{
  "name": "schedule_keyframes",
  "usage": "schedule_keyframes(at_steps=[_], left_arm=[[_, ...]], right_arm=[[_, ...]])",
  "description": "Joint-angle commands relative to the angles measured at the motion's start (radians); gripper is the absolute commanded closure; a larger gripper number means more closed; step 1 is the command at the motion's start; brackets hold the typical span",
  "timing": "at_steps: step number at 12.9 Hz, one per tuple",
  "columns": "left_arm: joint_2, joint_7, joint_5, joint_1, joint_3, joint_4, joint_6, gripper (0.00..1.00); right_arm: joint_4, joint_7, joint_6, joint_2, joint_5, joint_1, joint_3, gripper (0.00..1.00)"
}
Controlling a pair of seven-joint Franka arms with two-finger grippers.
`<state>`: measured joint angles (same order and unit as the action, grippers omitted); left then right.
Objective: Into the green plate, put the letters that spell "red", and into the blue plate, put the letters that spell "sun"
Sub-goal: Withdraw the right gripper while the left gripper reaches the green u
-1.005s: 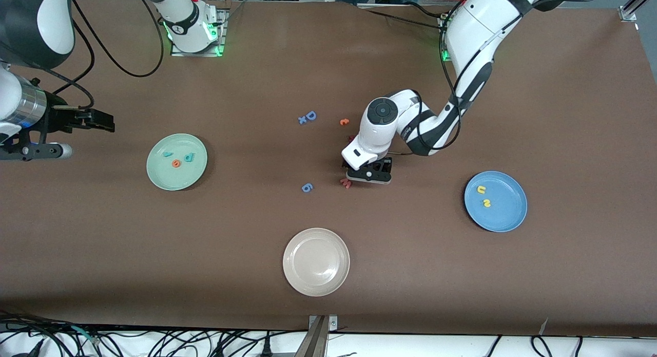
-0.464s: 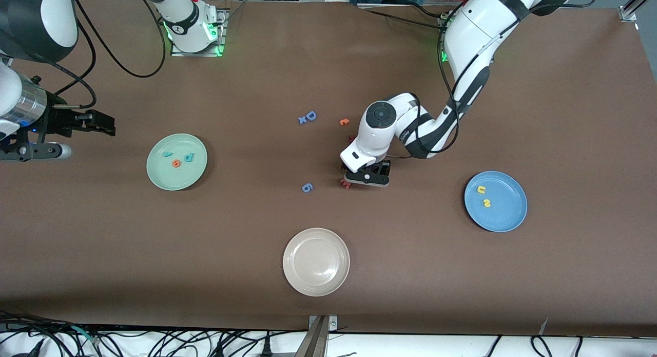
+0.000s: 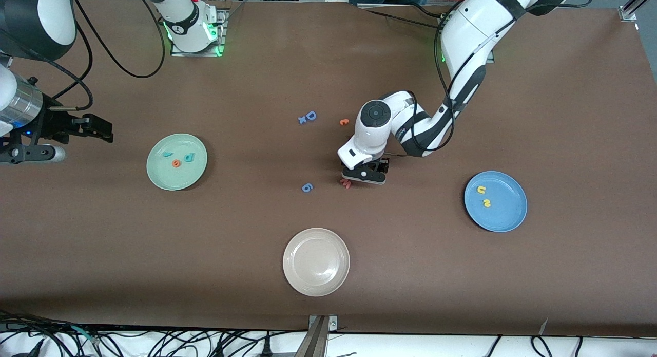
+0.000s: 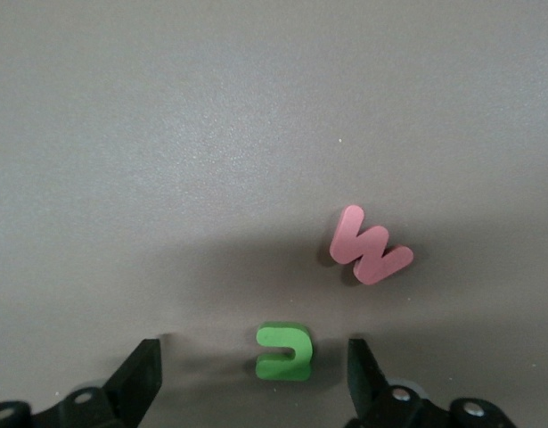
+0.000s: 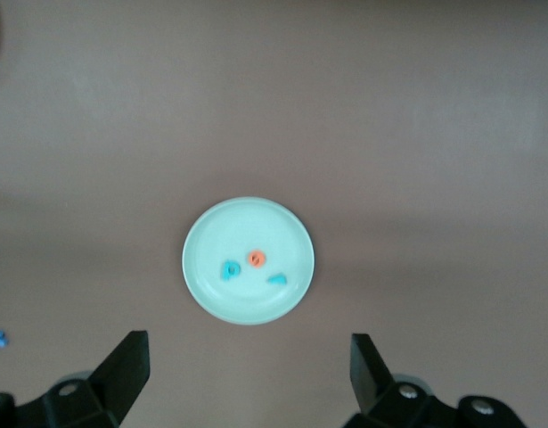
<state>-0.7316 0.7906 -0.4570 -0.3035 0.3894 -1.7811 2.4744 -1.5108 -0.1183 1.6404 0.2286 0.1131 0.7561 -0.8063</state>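
Note:
In the left wrist view the green "n" (image 4: 284, 351) lies flat on the brown table between the fingers of my left gripper (image 4: 256, 379), which is open and not touching it. In the front view that gripper (image 3: 365, 175) is low over the table's middle and hides the letter. The blue plate (image 3: 500, 219) holds the yellow "u" (image 3: 481, 189) and yellow "s" (image 3: 486, 203). The green plate (image 3: 174, 180) holds the teal "r" (image 3: 167, 153), orange "e" (image 3: 176, 163) and teal "d" (image 3: 189, 157). My right gripper (image 3: 97, 126) waits open in the air at the right arm's end of the table, looking down on the green plate (image 5: 202, 287).
A pink "w" (image 3: 346, 183) lies right beside the left gripper (image 4: 370, 251). A blue "6" (image 3: 307, 187), blue "D" (image 3: 310, 116), a small blue "x" (image 3: 302, 120) and an orange letter (image 3: 344, 121) are scattered mid-table. A beige plate (image 3: 316, 290) sits nearer the front camera.
The left gripper has shifted a little toward the right arm's end and settled lower over the green letter, its fingers narrowing slightly. The right arm has barely drifted.

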Motion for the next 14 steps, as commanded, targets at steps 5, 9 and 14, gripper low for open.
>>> schedule_keyframes(at_steps=[5, 9, 14], left_arm=[[-0.008, -0.017, -0.028, -0.011, -0.009, 0.026, -0.022, 0.36], [-0.008, -0.016, -0.028, -0.011, -0.009, 0.029, -0.022, 0.44], [-0.008, -0.016, -0.023, -0.025, -0.009, 0.031, -0.022, 0.56]], right_arm=[[-0.046, 0.008, -0.082, -0.161, 0.008, -0.525, 0.519, 0.00], [-0.195, 0.091, -0.050, -0.290, -0.036, -0.769, 0.793, 0.00], [-0.163, 0.094, -0.031, -0.270, -0.098, -0.773, 0.805, 0.00]])
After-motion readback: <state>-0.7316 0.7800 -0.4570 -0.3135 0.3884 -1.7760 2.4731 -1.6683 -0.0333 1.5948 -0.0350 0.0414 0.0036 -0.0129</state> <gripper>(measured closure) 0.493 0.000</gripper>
